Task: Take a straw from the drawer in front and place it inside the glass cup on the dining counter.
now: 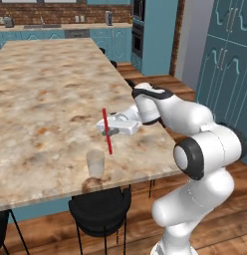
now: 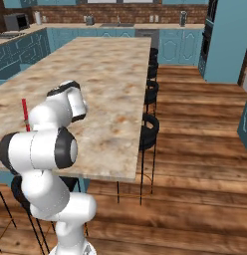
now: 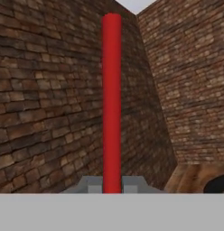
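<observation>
Gripper (image 1: 111, 131): clamped on the straw (image 1: 107, 131), held near-upright above the dining counter (image 1: 51, 94), just beyond the glass cup (image 1: 95, 163). Handling advice: centre the lower tip over the cup mouth, keep it vertical, lower before release

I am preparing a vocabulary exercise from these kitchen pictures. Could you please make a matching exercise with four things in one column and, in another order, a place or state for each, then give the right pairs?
Things:
1. straw
2. glass cup
3. dining counter
4. black stool

Places or states:
A. stands on the floor, under the counter's near edge
B. red, held nearly upright in the closed jaws of the gripper
C. clear and empty, standing near the counter's near edge
D. beige speckled stone, carrying the cup

Pairs: 1-B, 2-C, 3-D, 4-A
</observation>
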### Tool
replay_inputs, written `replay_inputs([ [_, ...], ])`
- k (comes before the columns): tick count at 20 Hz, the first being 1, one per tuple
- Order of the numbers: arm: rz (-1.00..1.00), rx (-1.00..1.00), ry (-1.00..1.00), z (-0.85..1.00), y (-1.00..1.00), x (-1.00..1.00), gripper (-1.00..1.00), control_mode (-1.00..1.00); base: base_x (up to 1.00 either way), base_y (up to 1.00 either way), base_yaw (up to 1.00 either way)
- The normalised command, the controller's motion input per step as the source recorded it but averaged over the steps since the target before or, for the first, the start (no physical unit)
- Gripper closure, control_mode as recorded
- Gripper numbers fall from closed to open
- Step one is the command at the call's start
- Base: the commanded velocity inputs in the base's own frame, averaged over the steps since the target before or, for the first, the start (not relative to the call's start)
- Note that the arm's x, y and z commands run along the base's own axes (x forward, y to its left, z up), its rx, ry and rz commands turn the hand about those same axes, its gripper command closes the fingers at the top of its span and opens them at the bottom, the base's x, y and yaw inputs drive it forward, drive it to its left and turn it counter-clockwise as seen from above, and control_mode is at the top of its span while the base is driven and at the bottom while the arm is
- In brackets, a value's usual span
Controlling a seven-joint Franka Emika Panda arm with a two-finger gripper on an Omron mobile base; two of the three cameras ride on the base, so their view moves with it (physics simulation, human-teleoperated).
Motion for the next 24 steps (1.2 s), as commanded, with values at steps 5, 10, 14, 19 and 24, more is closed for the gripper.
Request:
replay_inputs([
  [5,0.05,0.03,-0.11,-0.08,0.14,0.06,1.00,-1.00,0.00,0.00,0.00],
  [10,0.00,0.01,-0.11,-0.10,0.07,0.08,1.00,-1.00,0.00,0.00,0.00],
  [14,0.00,0.00,-0.05,-0.22,0.02,0.12,1.00,-1.00,0.00,0.00,0.00],
  [19,-0.01,0.00,0.00,-0.27,0.00,0.15,1.00,-1.00,0.00,0.00,0.00],
  [24,-0.01,0.00,0.00,-0.24,0.08,0.21,1.00,-1.00,0.00,0.00,0.00],
])
